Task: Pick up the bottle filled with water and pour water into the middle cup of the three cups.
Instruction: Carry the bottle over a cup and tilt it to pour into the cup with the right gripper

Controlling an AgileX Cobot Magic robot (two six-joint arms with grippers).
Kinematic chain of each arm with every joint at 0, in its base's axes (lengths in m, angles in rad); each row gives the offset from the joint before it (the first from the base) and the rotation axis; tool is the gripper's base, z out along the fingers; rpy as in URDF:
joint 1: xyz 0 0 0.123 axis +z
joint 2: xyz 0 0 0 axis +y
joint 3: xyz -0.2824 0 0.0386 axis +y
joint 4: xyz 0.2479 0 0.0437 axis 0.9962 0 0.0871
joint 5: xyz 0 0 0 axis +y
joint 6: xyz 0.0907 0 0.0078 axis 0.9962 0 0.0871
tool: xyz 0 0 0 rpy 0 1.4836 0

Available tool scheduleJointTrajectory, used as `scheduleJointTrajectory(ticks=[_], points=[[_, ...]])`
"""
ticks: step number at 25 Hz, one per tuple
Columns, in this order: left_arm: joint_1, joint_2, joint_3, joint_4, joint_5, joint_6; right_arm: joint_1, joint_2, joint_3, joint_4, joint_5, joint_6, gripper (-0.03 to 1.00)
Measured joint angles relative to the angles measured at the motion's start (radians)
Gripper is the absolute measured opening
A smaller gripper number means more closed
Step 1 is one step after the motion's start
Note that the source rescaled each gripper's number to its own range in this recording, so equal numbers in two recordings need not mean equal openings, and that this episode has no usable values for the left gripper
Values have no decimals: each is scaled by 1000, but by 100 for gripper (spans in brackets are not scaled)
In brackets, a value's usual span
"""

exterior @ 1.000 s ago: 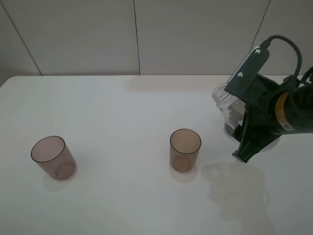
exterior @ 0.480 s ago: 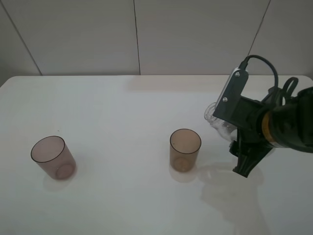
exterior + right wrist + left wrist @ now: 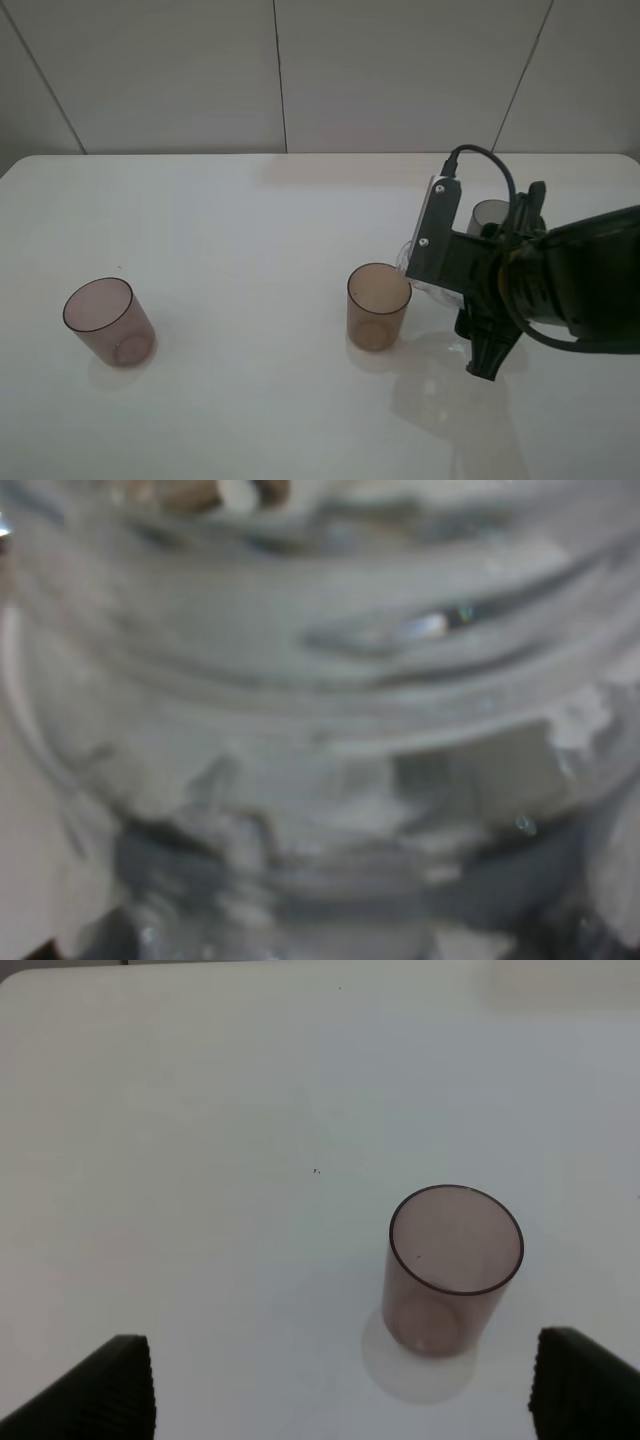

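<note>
Overhead, my right gripper [image 3: 468,305] clamps the bottle [image 3: 418,272], tipped just beside the middle cup [image 3: 378,305], so I judge the pour starting; left wrist: left gripper [image 3: 345,1400], jaws spread wide, near the pinkish-mauve cup [image 3: 452,1265]; right wrist: bottle [image 3: 320,720] fills view; next, tilt further over the rim.

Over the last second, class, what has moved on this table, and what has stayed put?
The bottle, carried by the right arm, moved left to beside the amber cup, tipping towards it, uncovering the grey cup behind. The amber cup and mauve cup stayed put.
</note>
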Motion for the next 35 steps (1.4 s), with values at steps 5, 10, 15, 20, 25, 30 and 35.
scheduleJointTrajectory(ticks=[5,10,15,20,25,30,35], points=[[0,0,0,0,0,0,1,4,0,-37,27,0,1],[0,0,0,0,0,0,1,4,0,-81,63,0,1],[0,0,0,0,0,0,1,4,0,-122,69,0,1],[0,0,0,0,0,0,2,5,0,-146,80,0,1],[0,0,0,0,0,0,2,48,0,-170,86,0,1],[0,0,0,0,0,0,2,100,-1,-184,86,0,1],[0,0,0,0,0,0,2,109,-4,-211,99,0,1]])
